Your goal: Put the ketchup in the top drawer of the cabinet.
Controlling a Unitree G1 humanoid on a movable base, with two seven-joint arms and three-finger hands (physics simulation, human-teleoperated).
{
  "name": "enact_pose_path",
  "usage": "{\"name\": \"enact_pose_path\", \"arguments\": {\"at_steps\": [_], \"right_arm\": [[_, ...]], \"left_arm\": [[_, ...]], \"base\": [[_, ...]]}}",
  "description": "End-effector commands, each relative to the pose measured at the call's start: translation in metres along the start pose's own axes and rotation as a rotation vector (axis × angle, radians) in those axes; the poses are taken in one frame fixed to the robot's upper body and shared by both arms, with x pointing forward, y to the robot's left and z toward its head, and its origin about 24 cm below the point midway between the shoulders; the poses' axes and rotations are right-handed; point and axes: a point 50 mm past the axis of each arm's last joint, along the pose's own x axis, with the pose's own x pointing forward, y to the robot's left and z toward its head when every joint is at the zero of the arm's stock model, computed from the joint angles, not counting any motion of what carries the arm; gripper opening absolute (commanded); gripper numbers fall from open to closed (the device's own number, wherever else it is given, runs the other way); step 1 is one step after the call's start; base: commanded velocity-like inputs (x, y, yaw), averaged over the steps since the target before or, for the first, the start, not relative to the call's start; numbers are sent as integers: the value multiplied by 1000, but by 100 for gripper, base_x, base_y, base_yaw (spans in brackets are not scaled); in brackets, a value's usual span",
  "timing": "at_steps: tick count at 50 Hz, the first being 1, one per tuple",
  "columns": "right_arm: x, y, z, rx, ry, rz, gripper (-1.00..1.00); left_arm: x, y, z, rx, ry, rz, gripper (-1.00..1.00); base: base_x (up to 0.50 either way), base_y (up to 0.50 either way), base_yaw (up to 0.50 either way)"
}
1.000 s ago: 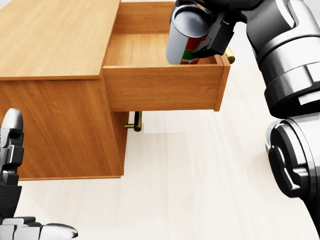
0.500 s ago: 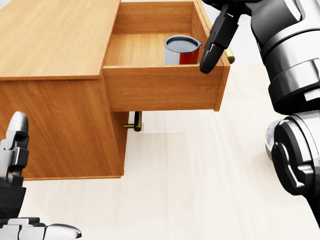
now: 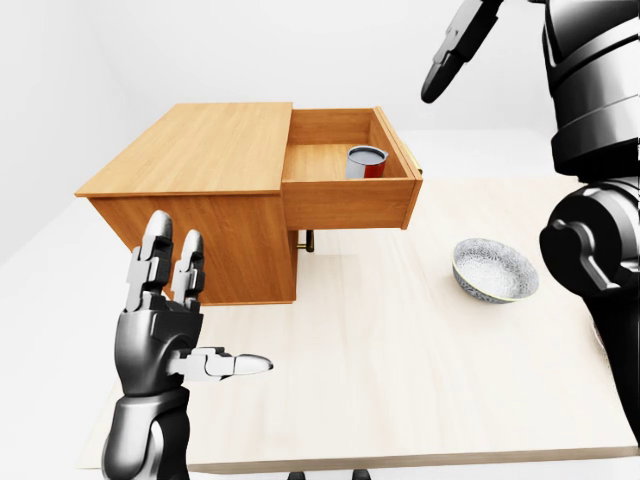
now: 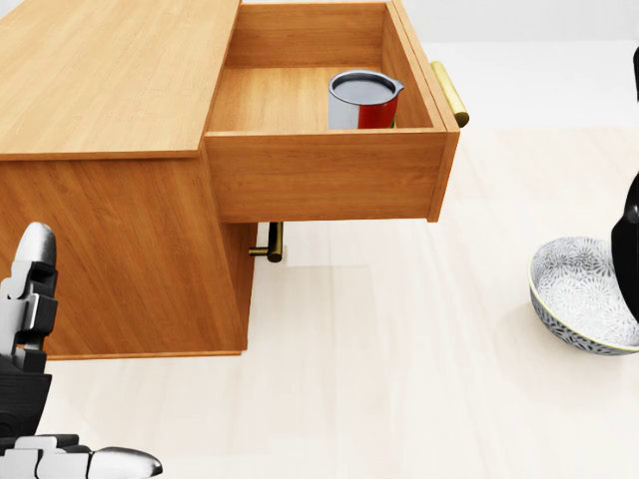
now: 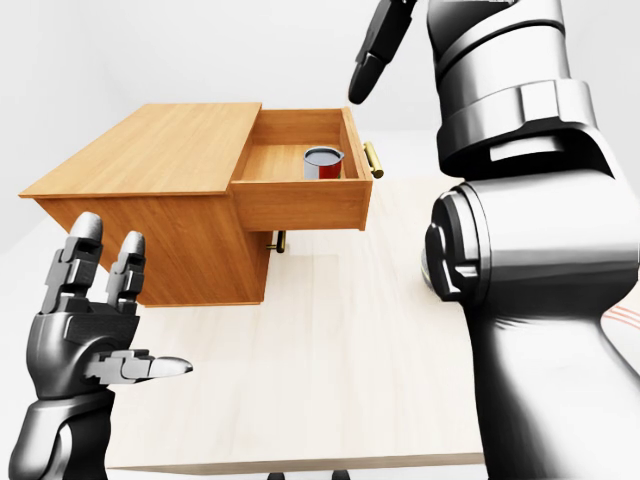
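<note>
1. Right hand: raised high above the open top drawer, fingers loose and hanging, gripping nothing. Only part of it shows, so the spread is a guess.
2. Left hand: upright over the table, fingers splayed, empty.
3. Ketchup: a can-like container, upright inside the drawer near its right wall.
4. Risks: drawer stands pulled out; a descending forearm could clip its brass handle or the patterned bowl.
</note>
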Motion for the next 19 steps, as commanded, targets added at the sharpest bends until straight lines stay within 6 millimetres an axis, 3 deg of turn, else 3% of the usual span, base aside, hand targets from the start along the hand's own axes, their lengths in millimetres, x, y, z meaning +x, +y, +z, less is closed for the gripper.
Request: {"name": "enact_pose_path", "arguments": {"at_steps": [1, 12, 19], "right_arm": [[-31, -43, 29, -82, -76, -175, 100], [-78, -47, 66, -334, -218, -471, 100], [-113, -26, 93, -541, -359, -585, 100]], "left_arm": [[-1, 0, 1, -3, -4, 0, 100], [-1, 0, 3, -2, -12, 3, 100], [-2, 0, 5, -2, -17, 1, 100]], "base": [[0, 0, 0], [0, 0, 0], [0, 0, 0]]}}
